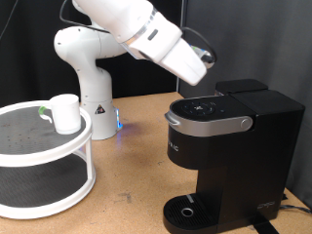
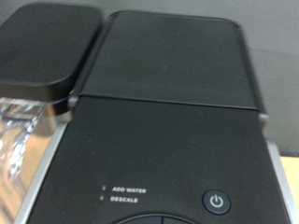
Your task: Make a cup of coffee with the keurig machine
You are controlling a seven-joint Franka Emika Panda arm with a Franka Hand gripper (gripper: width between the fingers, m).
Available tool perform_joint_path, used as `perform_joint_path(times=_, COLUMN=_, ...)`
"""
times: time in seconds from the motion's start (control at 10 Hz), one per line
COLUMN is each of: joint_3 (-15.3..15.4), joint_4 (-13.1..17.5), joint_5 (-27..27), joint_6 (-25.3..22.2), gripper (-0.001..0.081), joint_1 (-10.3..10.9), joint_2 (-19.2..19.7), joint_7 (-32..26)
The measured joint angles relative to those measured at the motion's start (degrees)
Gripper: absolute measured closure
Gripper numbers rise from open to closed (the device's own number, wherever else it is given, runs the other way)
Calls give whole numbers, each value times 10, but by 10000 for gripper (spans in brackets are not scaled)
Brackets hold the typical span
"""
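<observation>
The black Keurig machine [image 1: 229, 146] stands at the exterior view's right, its silver-grey lid handle [image 1: 210, 122] down and its round drip tray [image 1: 187, 210] bare. The white mug [image 1: 65, 113] stands on the top tier of a white round rack [image 1: 44, 156] at the left. The white arm reaches over the machine, its hand [image 1: 190, 60] just above the lid. The fingers do not show in either view. The wrist view looks straight down on the machine's black top [image 2: 168, 93], with a power button [image 2: 216, 201] and "ADD WATER" and "DESCALE" labels [image 2: 126, 194].
The arm's base [image 1: 93, 93] stands at the back, behind the rack. The clear water tank [image 2: 19, 131] shows at the machine's side in the wrist view. Wooden tabletop [image 1: 127, 180] lies between rack and machine.
</observation>
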Motion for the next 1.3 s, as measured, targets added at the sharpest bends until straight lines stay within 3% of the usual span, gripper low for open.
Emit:
perform_joint_path(times=0.2, joint_3=-5, joint_4=-41, joint_5=23, joint_6=13, gripper=806, joint_1=-7, joint_2=-34, joint_7=31)
perform_joint_path(times=0.6, joint_3=-24, joint_4=-84, joint_5=-41, joint_6=-69, gripper=806, joint_1=-27, joint_2=-94, joint_7=14)
perform_joint_path(times=0.8, joint_3=-27, joint_4=-85, joint_5=-40, joint_6=-67, gripper=806, joint_1=-28, joint_2=-92, joint_7=0)
perform_joint_path(times=1.0, joint_3=-47, joint_4=-87, joint_5=-47, joint_6=-76, gripper=806, joint_1=-39, joint_2=-97, joint_7=-41)
perform_joint_path(times=1.3, joint_3=-93, joint_4=-82, joint_5=-66, joint_6=-140, gripper=806, joint_1=-65, joint_2=-105, joint_7=-84)
